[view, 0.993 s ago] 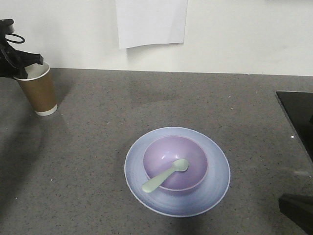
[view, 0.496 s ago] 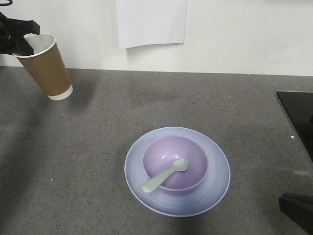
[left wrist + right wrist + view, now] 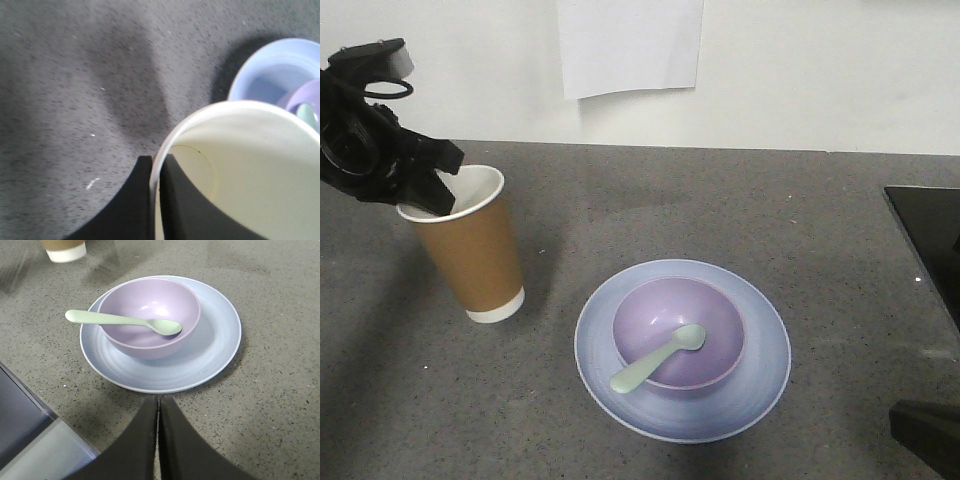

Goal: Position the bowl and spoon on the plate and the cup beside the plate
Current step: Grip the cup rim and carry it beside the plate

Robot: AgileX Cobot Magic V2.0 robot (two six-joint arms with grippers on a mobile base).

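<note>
1. The left gripper (image 3: 438, 185) pinches the rim of the brown cup (image 3: 470, 250), one of its fingers (image 3: 187, 205) inside, one outside.
2. The cup hangs in the air left of the plate (image 3: 760, 375), near it, slightly tilted.
3. The bowl (image 3: 715, 310) sits on the plate; the spoon (image 3: 658, 358) rests in it, handle over the rim.
4. The right gripper (image 3: 158, 407) has its fingers pressed together on nothing, near the plate on the grey table (image 3: 800, 210).

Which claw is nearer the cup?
Left. The left claw grips the cup by its rim, beside the plate. The right claw is shut, off by the plate's far side from the cup.
</note>
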